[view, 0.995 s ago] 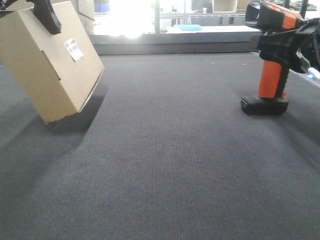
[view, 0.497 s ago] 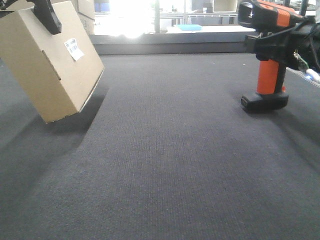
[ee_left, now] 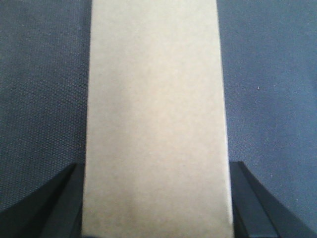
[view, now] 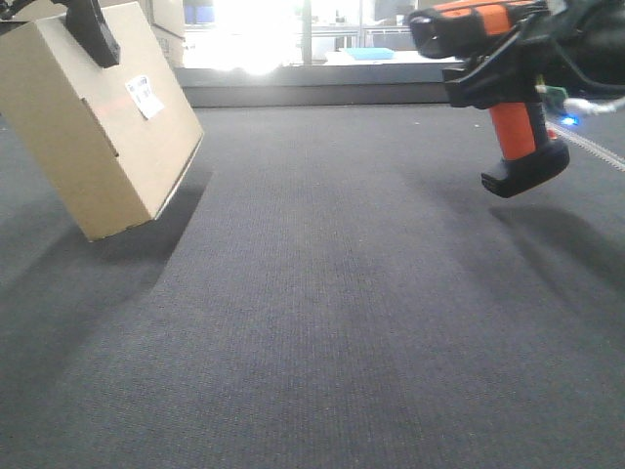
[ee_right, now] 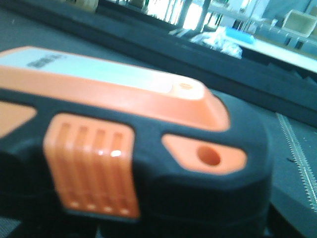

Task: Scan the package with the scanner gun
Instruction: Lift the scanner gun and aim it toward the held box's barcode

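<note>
scene at the lifting of the scanner. compared with the view half a second earlier, the pistol-shaped scanner gun (view: 516, 137), black head with orange stripe and orange stem, no longer stands on its flat black foot: it now hangs clear of the dark grey woven desk (view: 322, 322), tilted, with its head carried leftward towards the box and its shadow on the cloth below. the right claw (view: 503, 83) is clenched around it just under the head; a small blue light glows beside the claw. the right wrist view is filled by the blurred orange and black head of the scanner gun (ee_right: 124, 148). the plain tan cardboard package (view: 98, 127) has not moved: it leans at the far left of the desk, lower corner at the surface, the face with its small white barcode label (view: 145, 96) turned towards the scanner, well apart from it. the left claw (ee_left: 156, 218) grasps the package (ee_left: 156, 119) from above, its black fingers (ee_left: 49, 208) pressed to the two sides. the package is closed, so its contents cannot be told. a pale toothed strip (ee_right: 297, 158) runs along the desk at the right. behind the desk, strong window light washes out the room; a flat blue tray (view: 371, 54) lies on a pale bench, and more cardboard boxes (view: 168, 20) stand behind the package.
</note>
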You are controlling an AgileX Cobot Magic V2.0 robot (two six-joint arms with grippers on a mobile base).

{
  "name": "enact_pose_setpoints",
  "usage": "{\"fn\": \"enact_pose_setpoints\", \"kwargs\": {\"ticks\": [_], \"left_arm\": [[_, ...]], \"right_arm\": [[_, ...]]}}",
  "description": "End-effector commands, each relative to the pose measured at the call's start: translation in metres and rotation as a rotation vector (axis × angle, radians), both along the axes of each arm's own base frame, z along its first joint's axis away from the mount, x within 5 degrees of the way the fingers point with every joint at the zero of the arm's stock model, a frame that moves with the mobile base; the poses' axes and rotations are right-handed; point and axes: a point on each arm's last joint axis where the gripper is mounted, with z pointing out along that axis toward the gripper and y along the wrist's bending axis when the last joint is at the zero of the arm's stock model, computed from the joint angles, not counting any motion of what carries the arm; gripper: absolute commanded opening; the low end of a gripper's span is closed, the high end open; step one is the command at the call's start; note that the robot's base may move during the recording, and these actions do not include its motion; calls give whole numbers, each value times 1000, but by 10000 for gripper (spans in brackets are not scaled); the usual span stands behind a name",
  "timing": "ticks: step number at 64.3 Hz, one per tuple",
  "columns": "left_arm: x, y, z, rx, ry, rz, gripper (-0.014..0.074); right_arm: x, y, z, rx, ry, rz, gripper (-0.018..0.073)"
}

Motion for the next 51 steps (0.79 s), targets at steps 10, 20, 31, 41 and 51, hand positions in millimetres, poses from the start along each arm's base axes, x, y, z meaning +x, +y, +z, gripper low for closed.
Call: {"fn": "enact_pose_setpoints", "kwargs": {"ticks": [10, 20, 31, 41, 51], "left_arm": [[1, -1, 4, -11, -32, 3, 15], [1, -1, 4, -12, -37, 3, 15], [1, -1, 4, -12, -37, 3, 15], [1, -1, 4, -12, -37, 3, 15], [1, -1, 4, -12, -37, 3, 15]], "right_arm": [[7, -6, 23, 76, -87, -85, 181], [10, -8, 18, 87, -105, -104, 181], [14, -8, 9, 13, -114, -104, 181], [17, -9, 3, 2, -135, -113, 181], [19, -11, 0, 0, -157, -123, 181]]}}
